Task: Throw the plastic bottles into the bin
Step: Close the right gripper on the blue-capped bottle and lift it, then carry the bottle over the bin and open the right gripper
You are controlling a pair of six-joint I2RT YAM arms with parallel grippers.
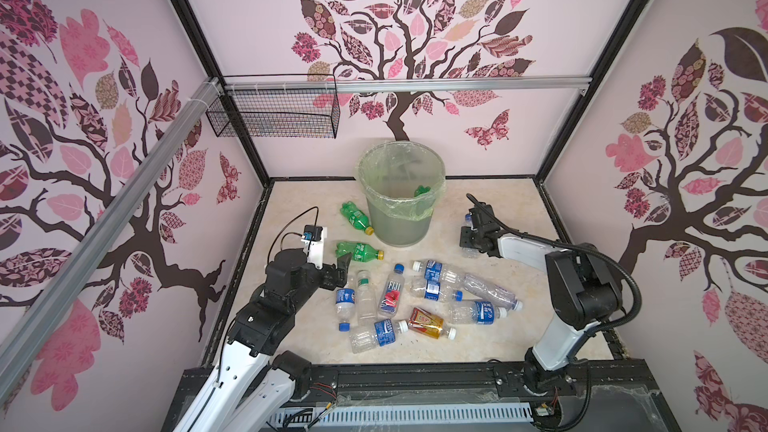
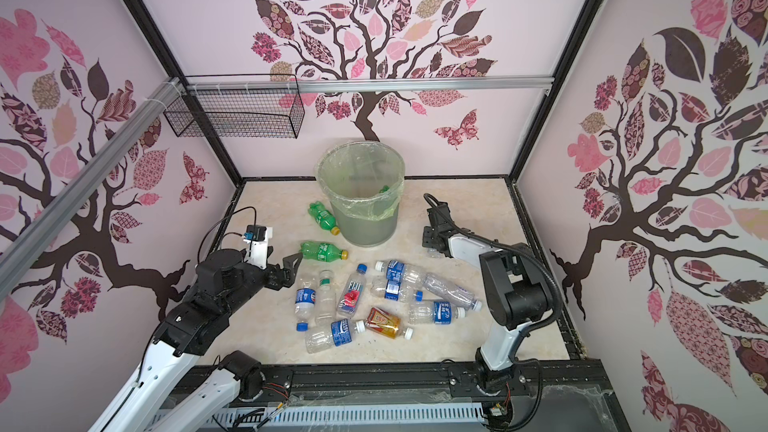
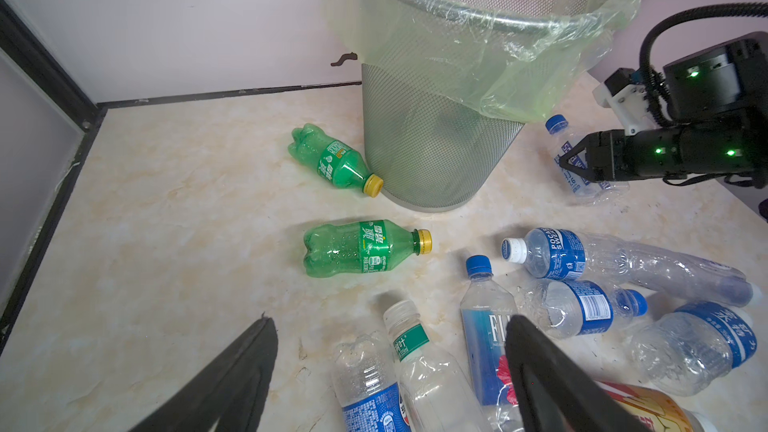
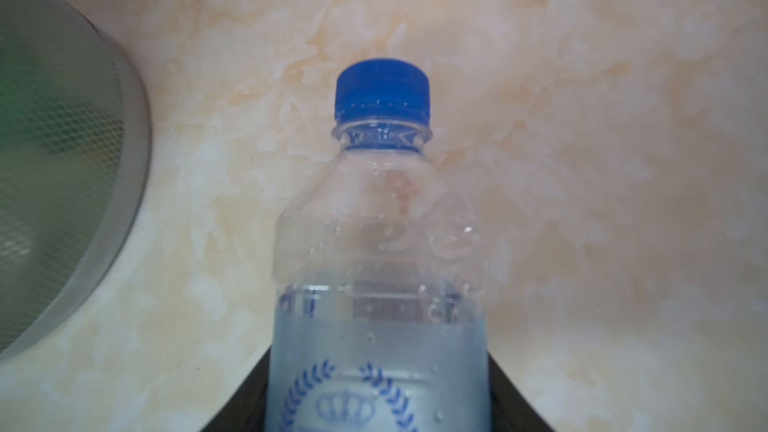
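The right claw (image 3: 575,165) is clenched on a clear blue-capped bottle (image 4: 378,268). Its dark fingers (image 4: 507,405) press either side of the label, and the neck and cap stick out ahead of the tips. The claw sits low over the marble tabletop (image 1: 299,338), and I can't tell whether the bottle's underside rests on it. The bin (image 3: 436,151), mesh-walled with a greenish liner (image 3: 519,56) folded over its rim, stands just beside that claw, off to one side of the cap and clear of it. A green bottle in the bin (image 1: 422,190) shows against the rim nearest that claw. The left claw (image 3: 390,321) is spread wide, gripping nothing, above the table. Straight ahead of its tips a green yellow-capped bottle (image 3: 361,247) lies on its side. Beyond that, a second green bottle (image 3: 336,160) lies with its cap right up against the bin's foot. Beneath this claw and off toward the right arm lies the loose heap. It includes a Fiji bottle (image 3: 486,326) partly under one finger, several clear blue-labelled bottles (image 3: 582,255) on their sides, and an amber bottle (image 1: 428,323) at the heap's near edge.
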